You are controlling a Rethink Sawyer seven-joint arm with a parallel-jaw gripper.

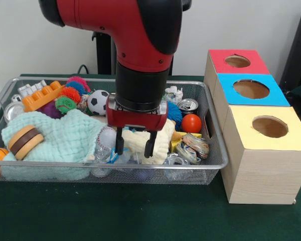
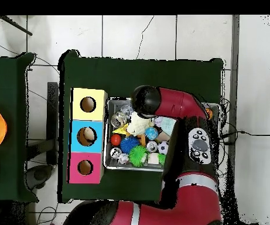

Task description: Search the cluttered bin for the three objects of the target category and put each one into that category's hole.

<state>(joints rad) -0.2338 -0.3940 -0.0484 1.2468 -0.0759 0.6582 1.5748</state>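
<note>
Two spread fingers (image 1: 149, 146) of the gripper (image 1: 135, 145) straddle the yellow cloth (image 1: 160, 143).

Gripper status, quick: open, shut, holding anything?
Gripper: open, holding nothing, fingers down over the cream cloth in the wire bin.

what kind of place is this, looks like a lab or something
Probably a robotics lab set up for sorting trials: a red arm's gripper hangs over a wire bin of mixed toys, beside a wooden box with red, blue and yellow holes.
</note>
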